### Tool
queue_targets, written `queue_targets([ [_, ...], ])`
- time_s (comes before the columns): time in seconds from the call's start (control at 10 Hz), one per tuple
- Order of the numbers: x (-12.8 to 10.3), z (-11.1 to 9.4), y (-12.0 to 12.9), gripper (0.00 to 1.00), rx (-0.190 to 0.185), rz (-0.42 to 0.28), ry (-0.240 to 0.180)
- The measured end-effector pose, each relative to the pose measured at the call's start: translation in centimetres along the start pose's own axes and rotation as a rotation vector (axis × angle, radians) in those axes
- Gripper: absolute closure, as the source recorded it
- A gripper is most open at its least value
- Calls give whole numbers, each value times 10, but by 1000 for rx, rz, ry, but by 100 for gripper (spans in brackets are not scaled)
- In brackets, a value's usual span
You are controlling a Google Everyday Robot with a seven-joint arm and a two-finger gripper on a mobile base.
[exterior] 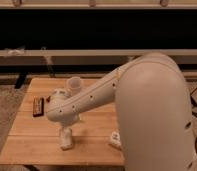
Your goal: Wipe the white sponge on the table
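Observation:
The white sponge (66,143) lies on the front left part of the light wooden table (27,145). My white arm reaches from the right across the table and bends down over the sponge. My gripper (67,131) points down right above the sponge but does not touch it yet. The arm's wrist hides most of the gripper and the sponge's far end.
A dark brown bar (38,106) lies near the table's left edge. A small white object (114,140) lies near the front edge, to the right of the sponge. The arm's bulky body (152,115) covers the table's right side. A dark wall with a rail runs behind.

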Motion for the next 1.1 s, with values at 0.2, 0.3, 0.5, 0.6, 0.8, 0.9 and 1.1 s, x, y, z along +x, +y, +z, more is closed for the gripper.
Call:
queue_targets([
  [0.2, 10, 4, 21, 24, -38, -54, 24],
  [0.3, 13, 9, 31, 24, -60, -81, 37],
  [0.5, 15, 23, 52, 24, -109, -122, 66],
  [0.6, 15, 31, 57, 24, -131, -133, 83],
  [0.8, 15, 37, 62, 26, -154, -139, 95],
  [0.9, 14, 40, 64, 33, -164, -137, 98],
  [1.1, 10, 43, 59, 53, -178, -120, 95],
])
